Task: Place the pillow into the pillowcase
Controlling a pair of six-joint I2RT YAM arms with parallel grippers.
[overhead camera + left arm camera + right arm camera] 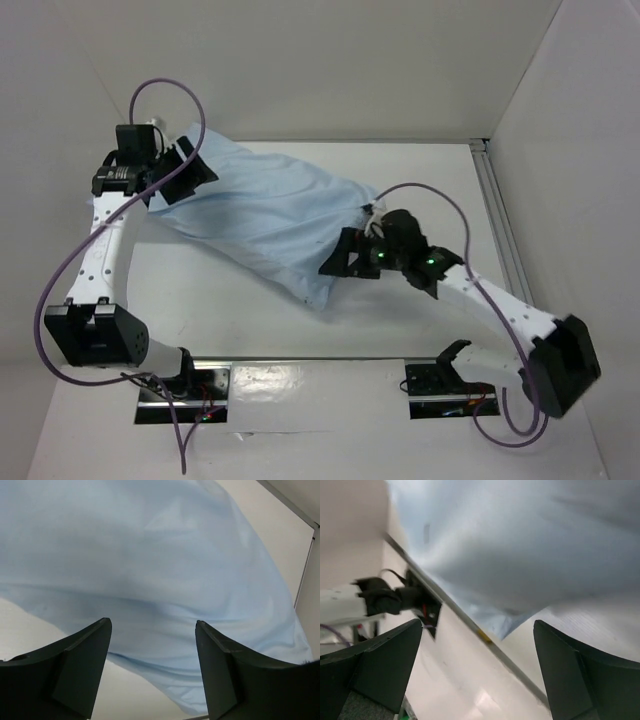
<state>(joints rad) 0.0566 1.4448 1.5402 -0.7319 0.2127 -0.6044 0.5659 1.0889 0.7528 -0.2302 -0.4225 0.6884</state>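
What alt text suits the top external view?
A wrinkled light blue fabric pillowcase lies diagonally across the white table. The left gripper is at its far-left corner and the right gripper at its near-right end, both open.

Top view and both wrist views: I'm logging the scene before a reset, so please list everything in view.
pillowcase: one, light blue, plump, lying diagonally on the table from far left toward the centre.
pillow: no white cushion visible on its own; the pillowcase looks filled.
table: one, white, under everything.
rail: one, silver, along the table's right edge.
cables: two, purple, looping off the arms.
mounting plates: two, dark, at the near edge.
left arm, right arm: white with black joints.
left gripper: black, open, at the pillowcase's far-left end.
right gripper: black, open, at its near-right end.
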